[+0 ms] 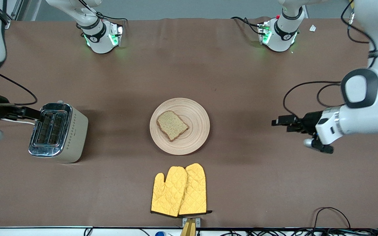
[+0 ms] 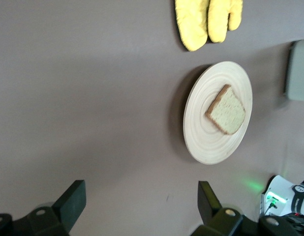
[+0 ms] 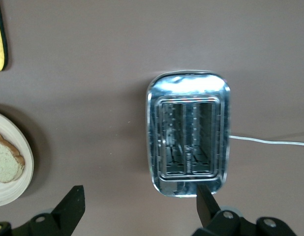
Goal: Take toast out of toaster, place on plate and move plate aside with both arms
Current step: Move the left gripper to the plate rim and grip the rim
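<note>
Yellow quilted oven mitts (image 1: pixel 179 190) are lying nearest the front camera, just inside the table edge, fingertips pointing toward the plate. Farther back, at the table's middle, we are seeing the pale wooden plate (image 1: pixel 195 113) sitting flat, with the toast (image 1: pixel 172 125) lying on it slightly off centre, toward the right arm's end. The slice's long axis is running diagonally, its rounded top pointing nearer the camera and toward the left arm's end. Bare brown cloth is ringing the plate on every side; the mitts are near it but apart. A chrome toaster (image 1: pixel 57 131) is standing well apart toward the right arm's end, both slots showing empty. The right gripper (image 3: pixel 137 209) is hovering over the toaster, fingers spread wide. The left gripper (image 1: pixel 282 121) is hanging over bare cloth toward its own end, fingers apart, holding nothing.
</note>
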Available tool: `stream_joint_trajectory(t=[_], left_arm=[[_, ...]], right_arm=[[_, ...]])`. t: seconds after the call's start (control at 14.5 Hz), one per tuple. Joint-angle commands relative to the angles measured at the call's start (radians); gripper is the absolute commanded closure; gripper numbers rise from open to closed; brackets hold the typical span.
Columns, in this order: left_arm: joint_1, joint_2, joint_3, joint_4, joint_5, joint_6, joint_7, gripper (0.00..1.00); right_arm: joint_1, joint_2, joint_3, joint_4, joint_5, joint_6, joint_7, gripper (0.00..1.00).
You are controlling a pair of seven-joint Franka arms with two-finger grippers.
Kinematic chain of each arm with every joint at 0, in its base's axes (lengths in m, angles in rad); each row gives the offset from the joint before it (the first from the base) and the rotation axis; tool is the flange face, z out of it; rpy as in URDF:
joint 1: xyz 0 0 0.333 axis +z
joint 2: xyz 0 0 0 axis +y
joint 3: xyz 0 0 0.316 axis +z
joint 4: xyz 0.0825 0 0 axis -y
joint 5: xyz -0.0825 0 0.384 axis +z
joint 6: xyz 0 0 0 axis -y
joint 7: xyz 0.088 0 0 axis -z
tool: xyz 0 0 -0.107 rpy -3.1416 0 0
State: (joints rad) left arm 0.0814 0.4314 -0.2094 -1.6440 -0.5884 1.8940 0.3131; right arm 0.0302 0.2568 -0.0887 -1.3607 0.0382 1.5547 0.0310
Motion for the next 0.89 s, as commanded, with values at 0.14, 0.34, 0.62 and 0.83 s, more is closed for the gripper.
stream_joint_trajectory(t=[0.14, 0.34, 0.62, 0.83], left_arm=[[-0.008, 0.105, -0.131, -0.092, -0.143, 0.267, 0.069, 0.0], [-0.009, 0.229, -0.214, -0.091, -0.215, 0.403, 0.151, 0.06], [-0.038, 0.332, -0.271, -0.091, -0.348, 0.488, 0.274, 0.25], [-0.078, 0.377, -0.271, -0.089, -0.493, 0.488, 0.371, 0.36]], right_arm=[[0.068, -0.12, -0.106, -0.051, 0.006, 0.007, -0.006, 0.0], [0.066, -0.178, -0.103, -0.084, -0.006, 0.019, 0.0, 0.0], [0.047, -0.228, -0.092, -0.138, -0.006, 0.011, 0.007, 0.0], [0.051, -0.223, -0.092, -0.127, -0.006, -0.01, 0.003, 0.0]])
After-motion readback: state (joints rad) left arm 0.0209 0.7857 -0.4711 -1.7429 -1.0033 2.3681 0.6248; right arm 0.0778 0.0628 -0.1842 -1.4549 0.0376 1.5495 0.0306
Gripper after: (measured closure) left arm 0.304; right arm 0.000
